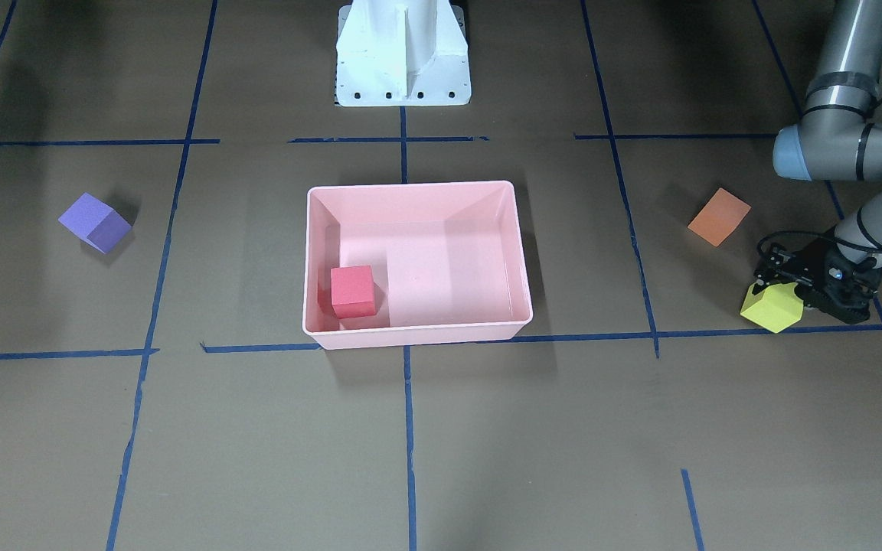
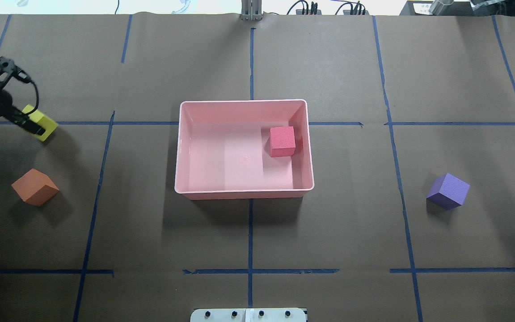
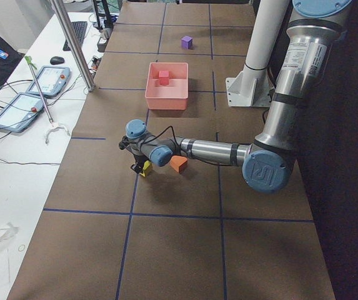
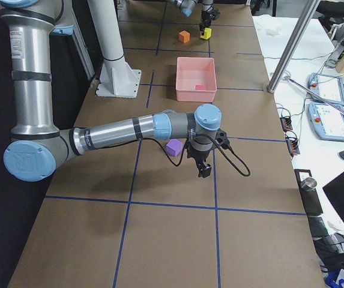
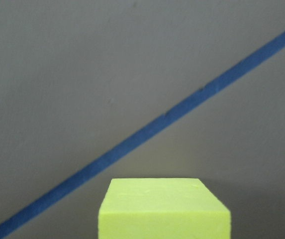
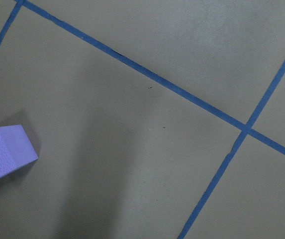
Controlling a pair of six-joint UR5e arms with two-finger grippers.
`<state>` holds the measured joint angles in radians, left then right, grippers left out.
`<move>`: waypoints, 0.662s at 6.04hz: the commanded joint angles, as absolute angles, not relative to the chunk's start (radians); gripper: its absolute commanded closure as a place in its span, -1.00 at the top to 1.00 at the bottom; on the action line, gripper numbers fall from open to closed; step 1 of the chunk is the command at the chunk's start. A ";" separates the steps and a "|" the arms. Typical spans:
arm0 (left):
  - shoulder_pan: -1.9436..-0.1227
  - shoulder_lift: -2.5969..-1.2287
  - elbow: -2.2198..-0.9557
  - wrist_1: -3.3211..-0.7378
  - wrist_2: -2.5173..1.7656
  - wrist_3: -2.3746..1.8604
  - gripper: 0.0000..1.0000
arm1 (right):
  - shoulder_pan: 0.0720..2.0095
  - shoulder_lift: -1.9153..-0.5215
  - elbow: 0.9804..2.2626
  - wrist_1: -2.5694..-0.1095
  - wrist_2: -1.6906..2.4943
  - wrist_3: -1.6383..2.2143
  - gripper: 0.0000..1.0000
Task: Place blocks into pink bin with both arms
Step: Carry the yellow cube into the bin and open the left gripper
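The pink bin (image 1: 410, 186) (image 2: 244, 102) stands mid-table with the red block (image 1: 353, 291) (image 2: 282, 141) inside it. My left gripper (image 1: 776, 297) (image 2: 34, 123) is shut on the yellow-green block (image 1: 772, 308) (image 2: 45, 125) (image 5: 164, 209) at table level, by a tape line. The orange block (image 1: 719, 216) (image 2: 35, 187) lies close by on the table. The purple block (image 1: 95, 222) (image 2: 448, 191) (image 6: 5, 152) lies on the opposite side. My right gripper (image 4: 205, 172) shows only in the exterior right view, raised beside the purple block (image 4: 173, 147). I cannot tell whether it is open.
The white pedestal base (image 1: 403, 53) (image 2: 248, 315) stands at the robot's edge of the table. Blue tape lines grid the brown table cover. A side table with tablets (image 3: 41, 81) and a metal pole (image 3: 72, 44) are beyond the far edge.
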<state>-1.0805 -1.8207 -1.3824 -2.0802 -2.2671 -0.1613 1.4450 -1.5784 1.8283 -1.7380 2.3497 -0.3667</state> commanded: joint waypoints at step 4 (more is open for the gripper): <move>-0.961 -2.204 -1.535 -1.777 -2.235 -0.735 0.16 | 1.448 -1.578 1.828 -1.746 2.352 -0.342 0.99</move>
<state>-1.0120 -2.1289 -1.4922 -1.8527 -2.2558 -0.6014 1.4471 -1.5789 1.8253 -1.7420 2.3503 -0.3494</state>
